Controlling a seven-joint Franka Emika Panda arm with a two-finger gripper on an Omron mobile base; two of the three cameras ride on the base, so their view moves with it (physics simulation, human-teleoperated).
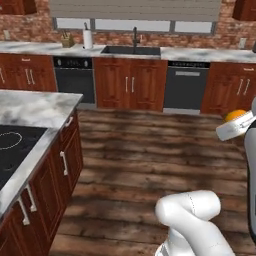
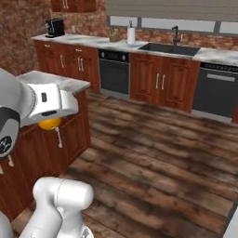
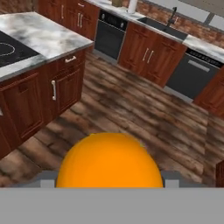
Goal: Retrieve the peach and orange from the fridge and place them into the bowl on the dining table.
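The orange (image 3: 109, 162), a bright yellow-orange ball, sits between my finger tips at the bottom of the hand view, and my gripper (image 3: 109, 178) is shut on it. From the base cameras the orange (image 1: 235, 115) (image 2: 49, 123) peeks out beside the white hand, held high over the wood floor. The dining table (image 1: 35, 107) (image 2: 60, 82) (image 3: 48, 37), a marble-topped island with a black cooktop (image 1: 12, 145), stands to the left of the hand. The peach, the bowl and the fridge are out of view.
A wall counter with a sink (image 1: 131, 50), an oven (image 1: 75, 80) and a dishwasher (image 1: 186, 86) runs along the far brick wall. Wood floor (image 1: 150, 160) stretches between the island and that counter. A coffee machine (image 2: 55, 28) sits at the counter's left end.
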